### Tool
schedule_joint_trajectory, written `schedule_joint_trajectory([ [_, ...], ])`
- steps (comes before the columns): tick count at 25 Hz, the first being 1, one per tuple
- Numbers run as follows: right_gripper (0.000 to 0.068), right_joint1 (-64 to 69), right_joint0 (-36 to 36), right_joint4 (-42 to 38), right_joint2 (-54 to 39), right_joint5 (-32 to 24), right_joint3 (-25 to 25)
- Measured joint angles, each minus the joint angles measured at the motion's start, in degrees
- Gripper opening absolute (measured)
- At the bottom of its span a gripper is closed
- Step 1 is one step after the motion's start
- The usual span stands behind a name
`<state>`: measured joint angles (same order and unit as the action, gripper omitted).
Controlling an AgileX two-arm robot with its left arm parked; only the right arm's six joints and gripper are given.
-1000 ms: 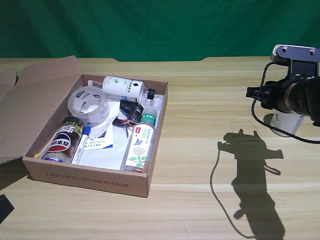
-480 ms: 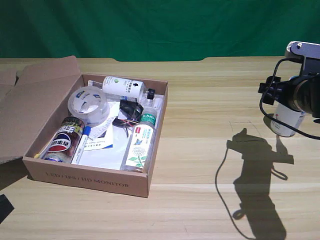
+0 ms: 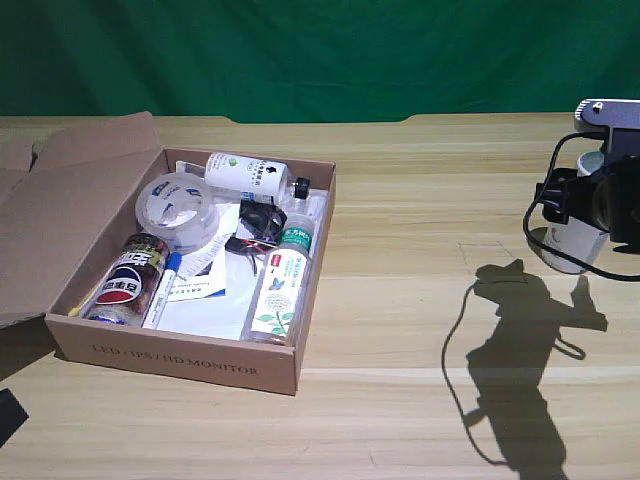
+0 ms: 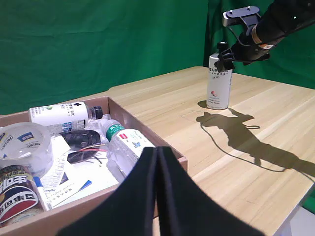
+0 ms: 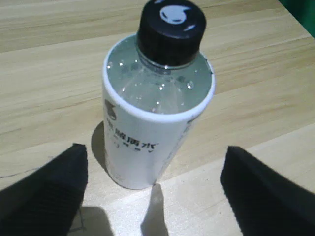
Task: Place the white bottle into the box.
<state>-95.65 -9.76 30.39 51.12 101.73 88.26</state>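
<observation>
White bottle stood upright on the counter, well apart from the box. Over the last second the right gripper had slid toward the exterior view's right and closed in on it; its 2 fingers were spread, 1 either side, not touching. Grasping looked imminent. Inside the box lay 2 other bottles, a tape roll and a can.

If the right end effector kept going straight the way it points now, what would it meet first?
Most likely the white bottle, standing upright between its open fingers; depth is unclear.
</observation>
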Motion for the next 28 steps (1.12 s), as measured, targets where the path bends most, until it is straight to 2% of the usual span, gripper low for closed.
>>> schedule_joint_trajectory([
  [5,0.068,-7.6,3.8,-1.78,3.9,4.0,2.81],
  [10,0.0675,-15.59,8.03,-3.46,7.6,9.83,8.88],
  [11,0.066,-16.39,8.24,-3.37,7.99,10.44,9.11],
  [15,0.0452,-19.12,8.45,-2.29,9.96,12.62,9.59],
  [16,0.0445,-19.2,8.45,-2.29,10.04,12.69,9.62],
  [18,0.0445,-19.2,8.45,-2.51,10.24,11.98,9.62],
  [23,0.0445,-14.99,6.65,-7.21,10.61,4.37,9.28],
  [25,0.0445,-10.27,3.8,-13.3,11.61,0.7,9.19],
  [28,0.0445,-3.92,-3.3,-26.62,14.8,-1.11,10.03],
])
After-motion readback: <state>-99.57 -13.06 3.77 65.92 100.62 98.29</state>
